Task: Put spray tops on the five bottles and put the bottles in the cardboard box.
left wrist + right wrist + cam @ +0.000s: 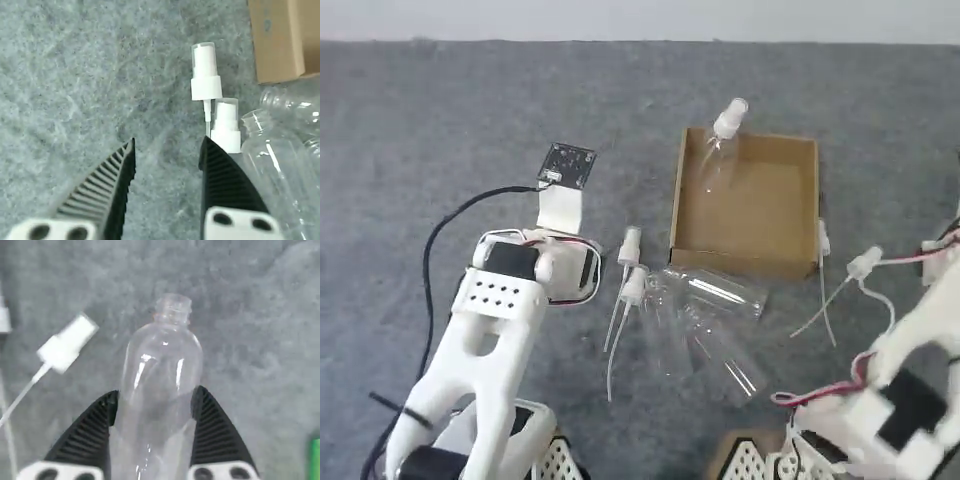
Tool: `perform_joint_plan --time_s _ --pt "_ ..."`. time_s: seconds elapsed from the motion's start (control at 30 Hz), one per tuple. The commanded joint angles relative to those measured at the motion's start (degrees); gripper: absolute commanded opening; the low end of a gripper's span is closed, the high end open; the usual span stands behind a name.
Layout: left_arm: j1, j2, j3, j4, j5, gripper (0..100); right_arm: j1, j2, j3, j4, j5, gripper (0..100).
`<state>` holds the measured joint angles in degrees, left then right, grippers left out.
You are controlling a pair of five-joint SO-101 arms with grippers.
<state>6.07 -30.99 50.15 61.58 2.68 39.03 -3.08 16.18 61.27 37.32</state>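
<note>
The cardboard box (745, 245) stands at the back right, and one clear bottle with a spray top (720, 148) leans in its far left corner. Several capless clear bottles (705, 305) (282, 150) lie in front of the box. Two spray tops (632, 268) (206, 75) lie to their left. My left gripper (169, 149) (588, 272) hovers open just left of those tops, nothing between its fingers. My right gripper (157, 396) is shut on a capless clear bottle (162, 365), neck pointing away. Another spray top (67, 342) (865, 263) lies beside it.
Grey carpet covers the table. A further spray top (823, 240) lies against the box's right front corner. A black cable (450, 225) trails from the left arm across the left side. Open carpet lies at the left and back left.
</note>
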Motion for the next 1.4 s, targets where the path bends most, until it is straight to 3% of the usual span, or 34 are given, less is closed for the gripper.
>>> perform_joint_plan --time_s 0.0,0.1,0.27,0.4,0.63,0.83,0.97,1.17,1.37 --pt "0.18 -1.76 -0.22 -1.32 -0.53 20 0.48 9.10 -5.80 -4.79 -3.60 0.6" --pt "0.18 -1.76 -0.22 -1.32 -0.53 20 -0.57 13.41 -5.89 -6.55 -5.71 2.2" --pt "0.18 -1.76 -0.22 -1.32 -0.44 20 -2.33 15.78 -5.71 -6.81 -8.79 17.8" --pt "0.18 -1.58 -0.22 -1.32 -0.44 20 -3.56 16.13 -5.71 -6.37 -8.97 23.6" --pt "0.18 -1.49 -0.22 -1.32 -0.62 20 -5.67 12.88 -10.90 -2.24 -13.89 23.6" --pt "0.18 -1.49 -0.22 -1.23 -0.70 20 -13.85 7.60 -16.53 6.73 -21.54 23.5" --pt "0.18 -1.76 0.92 -1.41 -0.70 20 -17.36 8.57 -15.03 6.55 -27.78 23.5" --pt "0.18 -1.76 1.19 -1.41 -0.79 20 -16.13 15.60 -12.48 0.48 -36.40 23.5" --pt "0.18 -1.76 1.19 -1.41 -0.79 20 -16.04 23.25 -12.40 -1.89 -38.24 23.5"
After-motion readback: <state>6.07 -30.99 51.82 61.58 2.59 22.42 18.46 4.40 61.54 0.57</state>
